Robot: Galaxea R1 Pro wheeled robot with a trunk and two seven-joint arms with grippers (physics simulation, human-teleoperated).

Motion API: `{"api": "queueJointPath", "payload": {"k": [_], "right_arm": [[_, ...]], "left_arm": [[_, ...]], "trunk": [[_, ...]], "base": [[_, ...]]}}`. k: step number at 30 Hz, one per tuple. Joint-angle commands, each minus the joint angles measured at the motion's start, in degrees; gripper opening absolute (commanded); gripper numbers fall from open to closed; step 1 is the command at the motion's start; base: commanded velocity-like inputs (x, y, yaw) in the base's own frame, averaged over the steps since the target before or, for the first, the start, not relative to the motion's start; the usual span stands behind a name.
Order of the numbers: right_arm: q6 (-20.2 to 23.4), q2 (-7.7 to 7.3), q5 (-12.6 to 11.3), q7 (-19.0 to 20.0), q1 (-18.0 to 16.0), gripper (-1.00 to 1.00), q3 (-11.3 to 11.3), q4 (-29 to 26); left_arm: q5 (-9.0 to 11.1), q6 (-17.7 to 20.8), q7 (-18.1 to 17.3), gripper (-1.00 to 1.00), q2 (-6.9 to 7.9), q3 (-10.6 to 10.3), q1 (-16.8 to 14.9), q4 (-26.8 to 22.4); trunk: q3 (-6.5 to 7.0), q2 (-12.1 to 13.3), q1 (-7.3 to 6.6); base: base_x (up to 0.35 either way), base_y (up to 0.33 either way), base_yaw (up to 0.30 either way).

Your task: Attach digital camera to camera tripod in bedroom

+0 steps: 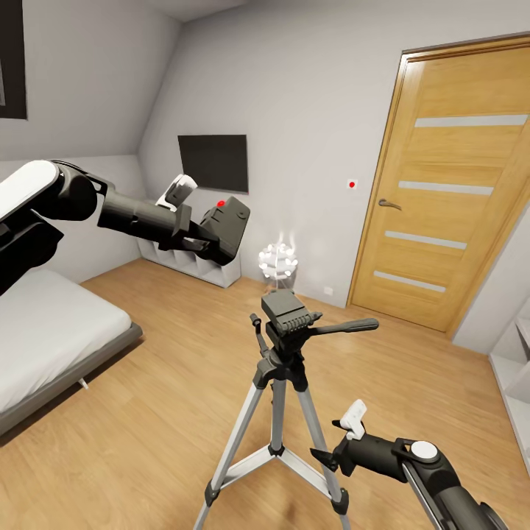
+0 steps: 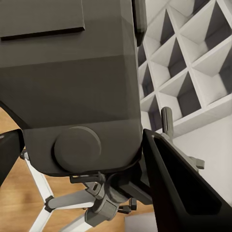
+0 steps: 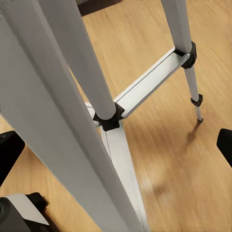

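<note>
Two stages apparent: pickup done, mounting still to come. Left pincer (image 1: 210, 239) clamped on the digital camera (image 1: 228, 224), held in the air above and to the left of the camera tripod (image 1: 283, 368), well clear of its black head. Remaining: lower the camera onto the head plate and seat it. Right pincer (image 1: 324, 456) low beside a tripod leg, fingers apart, holding nothing. Left wrist view: camera underside (image 2: 77, 96) well clear of the tripod head. Right wrist view: silver legs (image 3: 72, 96) and braces over the wood floor (image 3: 169, 159).
</note>
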Motion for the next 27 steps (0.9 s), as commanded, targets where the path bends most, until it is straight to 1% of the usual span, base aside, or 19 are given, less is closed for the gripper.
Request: {"api": "queueJointPath", "payload": {"k": [1,21,27], "right_arm": [[0.1,-0.02,0.5,0.2,0.0,1.00,0.1,-0.1],[0.0,-0.01,0.6,0.1,0.0,1.00,0.2,0.0],[0.0,0.33,0.7,-0.1,0.0,1.00,0.2,0.0]], "left_arm": [[0.6,-0.1,0.4,-1.00,0.05,-0.1,-0.1,0.0],[0.6,-0.1,0.4,-1.00,0.05,-0.1,-0.1,0.0],[0.6,0.0,0.4,-1.00,-0.05,-0.1,-0.1,0.0]], "trunk": [[-0.11,-0.1,0.03],[-0.11,-0.1,0.03],[-0.11,-0.1,0.03]], "base": [[0.000,0.000,0.000],[0.000,0.000,0.000],[0.000,0.000,0.000]]}}
